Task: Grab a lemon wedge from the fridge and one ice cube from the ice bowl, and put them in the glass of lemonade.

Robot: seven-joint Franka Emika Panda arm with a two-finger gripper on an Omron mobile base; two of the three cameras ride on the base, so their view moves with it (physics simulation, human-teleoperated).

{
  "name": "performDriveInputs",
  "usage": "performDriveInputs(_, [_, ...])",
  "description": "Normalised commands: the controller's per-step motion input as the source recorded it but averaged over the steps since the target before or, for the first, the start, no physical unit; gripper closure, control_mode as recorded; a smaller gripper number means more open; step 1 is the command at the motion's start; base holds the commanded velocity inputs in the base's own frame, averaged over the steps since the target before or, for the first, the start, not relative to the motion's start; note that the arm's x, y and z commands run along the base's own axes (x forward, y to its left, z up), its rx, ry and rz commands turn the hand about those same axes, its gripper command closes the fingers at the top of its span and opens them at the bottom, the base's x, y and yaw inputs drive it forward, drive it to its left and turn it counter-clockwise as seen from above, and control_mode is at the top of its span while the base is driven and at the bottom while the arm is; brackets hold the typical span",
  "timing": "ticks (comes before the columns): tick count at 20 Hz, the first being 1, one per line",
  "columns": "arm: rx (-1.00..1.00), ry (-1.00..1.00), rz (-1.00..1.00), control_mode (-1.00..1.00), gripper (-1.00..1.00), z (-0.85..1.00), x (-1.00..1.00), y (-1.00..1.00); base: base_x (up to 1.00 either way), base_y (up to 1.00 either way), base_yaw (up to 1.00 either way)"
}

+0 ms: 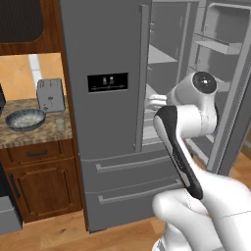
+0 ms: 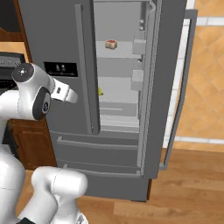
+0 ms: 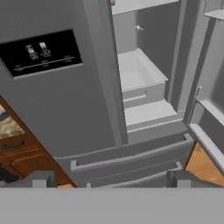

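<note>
Over on the far left, the counter (image 1: 29,135) carries the toaster (image 1: 50,94), the ice bowl (image 1: 25,119) just in front of it, and the small glass of lemonade (image 1: 60,124) beside the bowl, near the counter's right edge (all three well apart from the action for now). Moving right, the fridge (image 1: 105,147) has its left door closed, the black dispenser panel (image 1: 108,82) facing us, while the right door (image 2: 175,87) is swung wide open. Inside, a small yellow thing, most likely the lemon wedge (image 2: 100,92), sits at the left edge of a middle shelf, and a little reddish-and-pale item (image 2: 111,43) rests on the shelf above. The gripper (image 3: 111,180) hangs in front of the fridge, fingers spread wide and holding nothing, looking down at the shelves and lower drawers. So we're in the first step: fetching the wedge, with ice and glass yet to come. The next move, by my reading, calls for reaching past the closed door's edge into the open compartment, lining the spread fingers around that yellow piece, and closing gently, since it is small and tucked close to the door.
</note>
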Motion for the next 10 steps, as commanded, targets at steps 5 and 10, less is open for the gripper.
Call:
performDriveInputs(5, [0.00,0.00,0.09,-1.00,-1.00,0.00,0.68,-0.04,0.00,0.00,0.00])
performDriveInputs(10, [0.00,0.00,0.12,-1.00,-1.00,-0.08,0.75,-0.18,0.00,0.00,0.00])
